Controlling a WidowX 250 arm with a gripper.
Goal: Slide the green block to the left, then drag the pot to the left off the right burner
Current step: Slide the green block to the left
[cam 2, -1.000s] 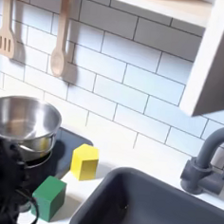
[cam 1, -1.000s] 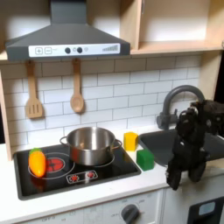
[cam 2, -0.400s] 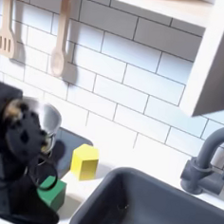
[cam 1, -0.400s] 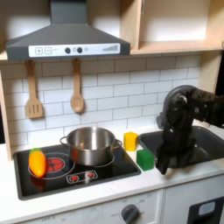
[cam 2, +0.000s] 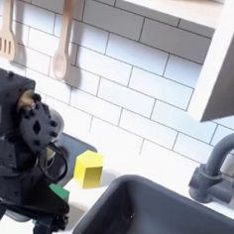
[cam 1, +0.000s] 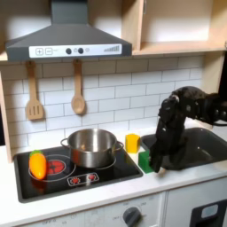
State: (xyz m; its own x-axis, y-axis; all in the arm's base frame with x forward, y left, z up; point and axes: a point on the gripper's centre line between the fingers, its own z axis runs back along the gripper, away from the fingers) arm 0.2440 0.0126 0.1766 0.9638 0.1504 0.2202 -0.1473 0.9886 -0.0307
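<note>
arm has swung in from the sink side and now hangs right beside the green block

in the first exterior view the gripper [cam 1: 154, 165] touches or nearly touches the green block [cam 1: 144, 160], a small bright green cube at the stovetop's [cam 1: 53, 183] right edge; whether the claw is open or closed cannot be told. the pot [cam 1: 91, 145], shiny steel, sits unmoved on the right burner, near the yellow piece [cam 1: 132, 142]

Both exterior views are evenly, softly lit from above; detail is coarse and slightly blurred, with glare seen on the pot [cam 1: 92, 146].
</note>
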